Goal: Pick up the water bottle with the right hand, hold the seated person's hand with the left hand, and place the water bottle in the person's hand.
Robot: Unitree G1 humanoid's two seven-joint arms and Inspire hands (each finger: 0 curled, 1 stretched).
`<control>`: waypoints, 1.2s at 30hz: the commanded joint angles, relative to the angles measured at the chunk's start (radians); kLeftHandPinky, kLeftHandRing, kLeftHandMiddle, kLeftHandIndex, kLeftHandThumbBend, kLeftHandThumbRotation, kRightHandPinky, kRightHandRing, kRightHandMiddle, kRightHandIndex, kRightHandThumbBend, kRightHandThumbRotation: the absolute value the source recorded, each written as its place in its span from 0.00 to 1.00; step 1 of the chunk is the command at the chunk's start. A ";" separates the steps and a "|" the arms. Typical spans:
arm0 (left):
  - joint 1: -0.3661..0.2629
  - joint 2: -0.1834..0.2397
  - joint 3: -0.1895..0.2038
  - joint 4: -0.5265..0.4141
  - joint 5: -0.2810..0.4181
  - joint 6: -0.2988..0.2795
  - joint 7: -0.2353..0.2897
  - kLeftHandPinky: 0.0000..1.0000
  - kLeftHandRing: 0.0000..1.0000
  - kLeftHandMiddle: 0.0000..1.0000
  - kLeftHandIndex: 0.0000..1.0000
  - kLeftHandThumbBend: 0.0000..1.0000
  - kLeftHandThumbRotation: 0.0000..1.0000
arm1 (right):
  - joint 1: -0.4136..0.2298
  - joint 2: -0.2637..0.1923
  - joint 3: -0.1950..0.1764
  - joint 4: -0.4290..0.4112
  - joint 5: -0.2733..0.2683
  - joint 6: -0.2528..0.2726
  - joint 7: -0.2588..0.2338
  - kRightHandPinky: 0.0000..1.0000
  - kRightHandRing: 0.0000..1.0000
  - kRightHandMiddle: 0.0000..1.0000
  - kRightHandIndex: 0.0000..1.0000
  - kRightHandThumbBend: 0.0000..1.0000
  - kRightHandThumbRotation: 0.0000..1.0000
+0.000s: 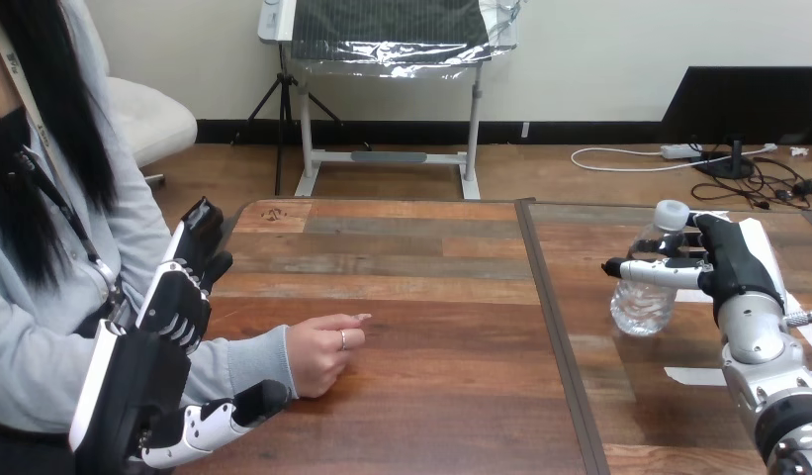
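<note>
A clear water bottle (pixel 643 302) with a white cap stands upright at the right of the table. My right hand (pixel 730 265) is closing on it, thumb across its front and fingers behind its neck. I cannot tell whether its base rests on the wood. The person's hand (pixel 320 354) lies loosely curled on the table at the left, one finger pointing right. My left hand (pixel 172 297) is open and raised over the person's forearm, fingers straight and pointing away from me. Its thumb (pixel 228 418) lies just under the grey sleeve cuff.
A dark seam (pixel 552 327) splits the wooden table into a left and a right top. White tape strips (pixel 694 376) lie on the right top near my right arm. Small dark bits (pixel 273 211) sit at the far left corner.
</note>
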 commanded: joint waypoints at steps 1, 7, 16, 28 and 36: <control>-0.026 0.010 0.005 -0.048 -0.012 0.003 -0.002 0.96 0.99 1.00 0.96 1.00 0.49 | -0.030 0.010 -0.011 -0.004 0.006 -0.036 -0.044 0.62 0.65 0.65 0.68 0.91 0.00; -0.024 0.008 0.007 -0.052 -0.005 0.005 0.003 0.96 0.99 1.00 0.96 1.00 0.49 | -0.032 0.016 -0.013 -0.005 0.007 -0.039 -0.071 0.51 0.54 0.58 0.61 0.90 0.00; -0.026 0.007 0.010 -0.047 0.004 0.002 0.008 0.96 0.99 1.00 0.96 1.00 0.49 | -0.036 0.022 -0.011 -0.004 0.004 -0.033 -0.106 0.44 0.48 0.53 0.56 0.88 0.00; -0.022 0.006 0.006 -0.051 0.001 0.009 0.006 0.95 0.99 1.00 0.95 1.00 0.49 | -0.037 0.028 -0.024 -0.007 0.020 -0.041 -0.118 0.40 0.45 0.51 0.52 0.86 0.00; -0.024 0.004 0.006 -0.048 0.007 0.005 0.009 0.95 0.99 0.99 0.95 1.00 0.49 | -0.037 0.033 -0.039 -0.010 0.041 -0.053 -0.120 0.38 0.44 0.50 0.51 0.86 0.00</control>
